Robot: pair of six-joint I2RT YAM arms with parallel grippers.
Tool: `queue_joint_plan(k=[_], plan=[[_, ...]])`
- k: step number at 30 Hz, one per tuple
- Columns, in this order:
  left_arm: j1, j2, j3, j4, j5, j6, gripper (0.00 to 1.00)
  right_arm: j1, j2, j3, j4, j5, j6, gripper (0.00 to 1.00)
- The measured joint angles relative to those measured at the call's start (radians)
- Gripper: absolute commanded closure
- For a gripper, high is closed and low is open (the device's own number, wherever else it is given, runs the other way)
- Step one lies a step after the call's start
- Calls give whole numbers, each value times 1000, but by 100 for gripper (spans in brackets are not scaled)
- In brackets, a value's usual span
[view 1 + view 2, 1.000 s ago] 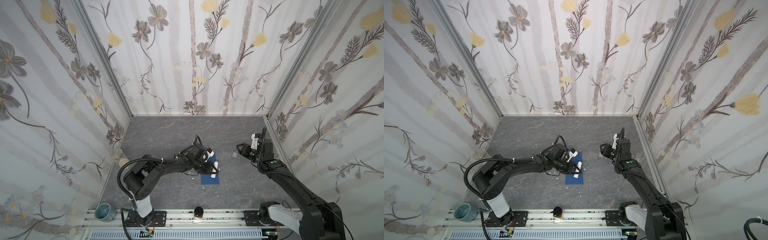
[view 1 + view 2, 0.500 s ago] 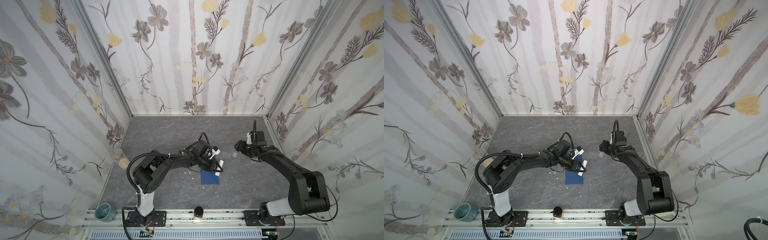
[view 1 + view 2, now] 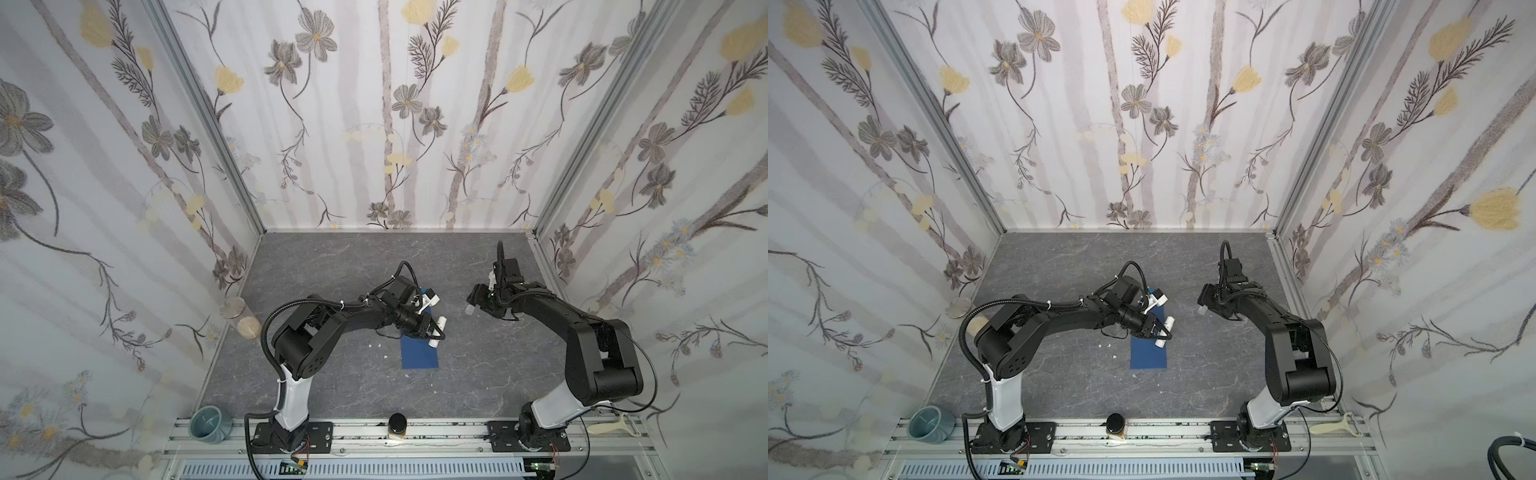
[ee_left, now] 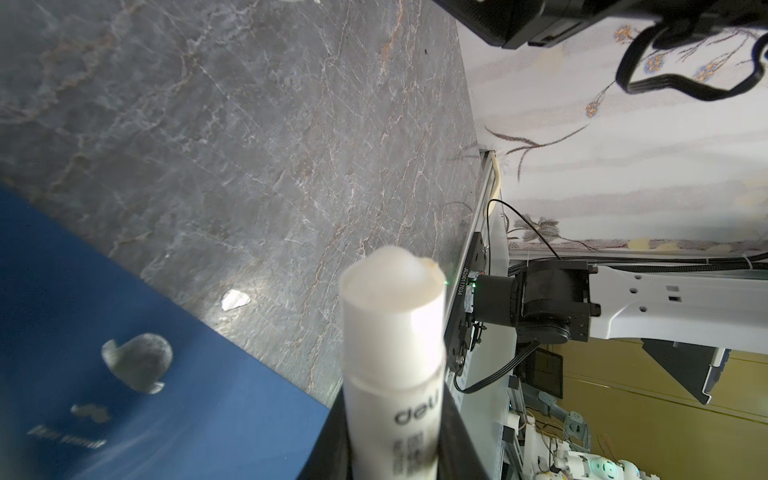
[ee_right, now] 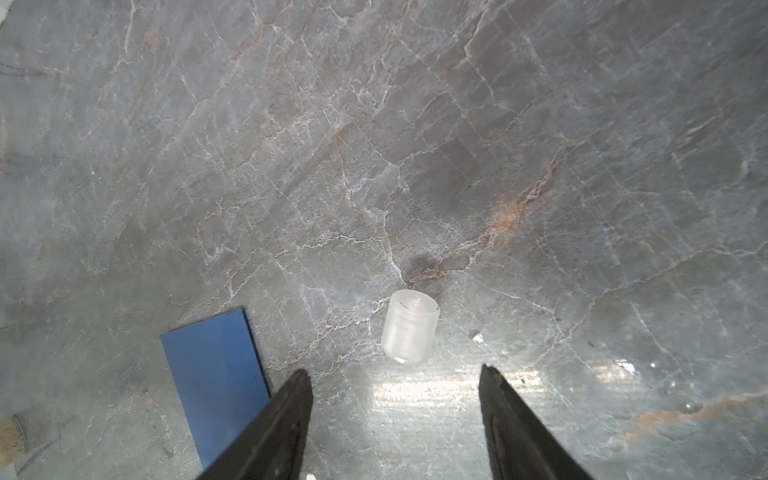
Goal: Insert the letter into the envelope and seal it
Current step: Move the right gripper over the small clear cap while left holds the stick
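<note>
The dark blue envelope (image 3: 419, 357) is seen lying flat on the grey marbled desk (image 3: 332, 266), about midway between the two arms. A small pale mark (image 4: 137, 365) is picked out on its face in the left wrist view. The letter is not to be made out in any view.

Over the envelope's right edge, a white glue stick (image 3: 441, 321) is gripped firmly in the left claw (image 3: 435, 332). The tube is uncapped, and soft white glue is exposed at its tip (image 4: 390, 274). The stick is held clear of the paper.

Across the desk, the right claw (image 5: 395, 370) is held released, its jaws spread wide and nothing between them. Just beyond its tips, the translucent cap (image 5: 410, 326) is left on the bare desk, well apart from the envelope (image 5: 212, 365). A few white scraps (image 3: 376, 345) are spotted beside the envelope's left edge.
</note>
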Motion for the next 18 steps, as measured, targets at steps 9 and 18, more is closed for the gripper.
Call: queue_joint_plan(k=[9, 18], plan=[[3, 19, 0, 6, 17, 6, 100, 7, 70, 59, -35, 13, 8, 38], [6, 18, -67, 146, 35, -66, 100, 37, 145, 108, -56, 27, 45, 43]])
